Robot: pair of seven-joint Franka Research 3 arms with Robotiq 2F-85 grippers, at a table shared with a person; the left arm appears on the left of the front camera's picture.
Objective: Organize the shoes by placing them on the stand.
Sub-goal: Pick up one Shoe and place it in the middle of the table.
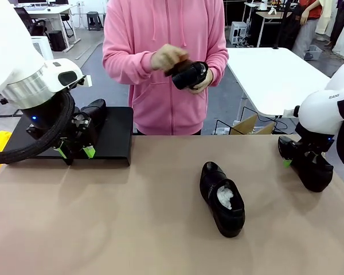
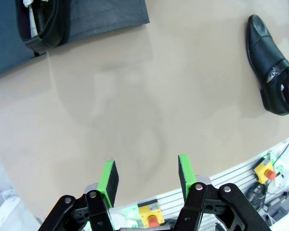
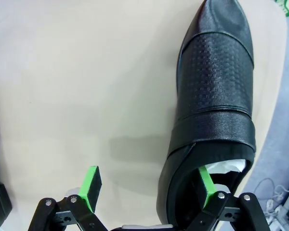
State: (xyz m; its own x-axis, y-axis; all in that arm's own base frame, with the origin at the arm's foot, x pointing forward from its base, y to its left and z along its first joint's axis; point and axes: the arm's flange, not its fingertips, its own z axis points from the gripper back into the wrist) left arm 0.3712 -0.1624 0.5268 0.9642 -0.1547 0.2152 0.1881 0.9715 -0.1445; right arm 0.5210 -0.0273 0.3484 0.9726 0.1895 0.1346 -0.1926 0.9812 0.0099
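One black shoe (image 1: 94, 112) lies on the low black stand (image 1: 112, 137) at the far left. My left gripper (image 1: 74, 150) hangs open just in front of the stand; in its wrist view its fingers (image 2: 147, 173) hold nothing, and that shoe (image 2: 43, 21) shows on the stand (image 2: 101, 17). A second shoe (image 1: 222, 197) stuffed with white paper lies mid-table. My right gripper (image 3: 148, 187) is open and straddles the side wall of a third shoe (image 3: 214, 96), one fingertip (image 3: 204, 185) inside its opening. The person holds a fourth shoe (image 1: 189, 74).
The person in a pink hoodie stands at the far side and rubs the held shoe with a small brown brush (image 1: 172, 57). The third shoe (image 1: 312, 169) sits near the table's right edge. Bare brown table (image 1: 103, 217) stretches across the front left.
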